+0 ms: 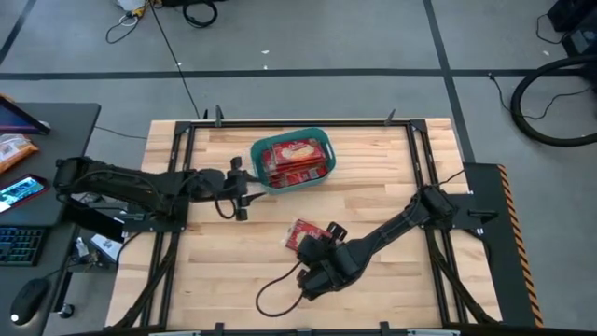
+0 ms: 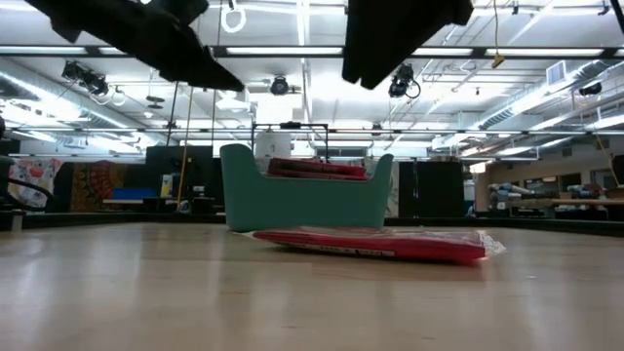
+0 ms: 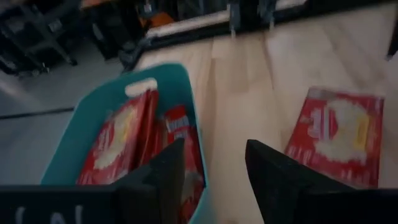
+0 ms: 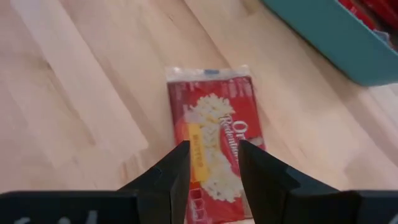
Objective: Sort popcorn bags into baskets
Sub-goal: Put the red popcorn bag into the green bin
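Observation:
A teal basket (image 1: 292, 161) stands at the far middle of the table with several red popcorn bags (image 1: 297, 159) lying in it; they show above its rim in the low view (image 2: 317, 168). One red popcorn bag (image 1: 300, 231) lies flat on the table near the middle (image 2: 375, 242). My right gripper (image 4: 214, 165) is open and hovers over this bag's near end (image 4: 217, 149), clear of it. My left gripper (image 3: 214, 168) is open and empty just off the basket's left near corner (image 3: 186, 124), above the table.
Black frame rails (image 1: 177, 187) run along the table's left, right and far edges. Bare wood (image 1: 233, 271) lies toward the near left. A desk with a keyboard and phone (image 1: 23, 191) stands off the table's left side.

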You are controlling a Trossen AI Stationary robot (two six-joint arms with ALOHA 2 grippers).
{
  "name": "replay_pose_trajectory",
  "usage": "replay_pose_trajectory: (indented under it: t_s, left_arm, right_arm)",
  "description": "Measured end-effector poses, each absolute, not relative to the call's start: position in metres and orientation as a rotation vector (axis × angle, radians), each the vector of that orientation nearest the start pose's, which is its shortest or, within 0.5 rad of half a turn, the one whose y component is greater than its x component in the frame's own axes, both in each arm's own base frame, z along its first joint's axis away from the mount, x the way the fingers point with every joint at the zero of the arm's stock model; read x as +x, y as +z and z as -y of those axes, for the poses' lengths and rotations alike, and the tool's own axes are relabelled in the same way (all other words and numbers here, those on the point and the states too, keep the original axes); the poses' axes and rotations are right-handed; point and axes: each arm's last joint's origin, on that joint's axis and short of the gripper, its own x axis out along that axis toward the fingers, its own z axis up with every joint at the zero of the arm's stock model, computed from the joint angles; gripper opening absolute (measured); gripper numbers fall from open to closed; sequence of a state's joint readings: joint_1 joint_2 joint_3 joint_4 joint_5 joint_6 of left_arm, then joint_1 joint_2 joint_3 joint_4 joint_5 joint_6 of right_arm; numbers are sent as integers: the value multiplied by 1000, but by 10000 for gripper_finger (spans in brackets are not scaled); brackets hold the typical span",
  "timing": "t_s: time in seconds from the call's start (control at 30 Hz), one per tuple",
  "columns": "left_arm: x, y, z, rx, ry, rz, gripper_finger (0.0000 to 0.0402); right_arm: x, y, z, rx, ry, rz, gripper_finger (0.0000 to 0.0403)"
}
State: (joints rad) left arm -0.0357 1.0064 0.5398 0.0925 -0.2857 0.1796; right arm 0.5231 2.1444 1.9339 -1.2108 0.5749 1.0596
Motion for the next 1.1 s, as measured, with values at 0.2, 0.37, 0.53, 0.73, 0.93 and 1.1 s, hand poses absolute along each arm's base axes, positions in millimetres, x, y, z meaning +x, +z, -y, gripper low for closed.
replay_pose_trajectory:
  t_s: [0.2, 0.37, 0.53, 0.73, 0.93, 1.1]
  left_arm:
    - [194, 228, 2, 211, 204, -332, 172]
    - [181, 211, 6, 217, 185, -307, 172]
    - [170, 183, 12, 273, 115, -336, 172]
    - [161, 159, 22, 279, -63, -347, 172]
    - [160, 158, 28, 333, -122, -311, 172]
    - [159, 158, 35, 343, -163, -305, 172]
  right_arm:
    - [391, 228, -195, 177, -608, -1029, 139]
    - [393, 213, -196, 176, -601, -1002, 139]
    - [392, 191, -196, 163, -544, -1024, 139]
    - [388, 166, -197, 100, -425, -1107, 139]
    - [373, 158, -186, -109, -479, -1203, 139]
    - [366, 151, -170, -217, -527, -1281, 139]
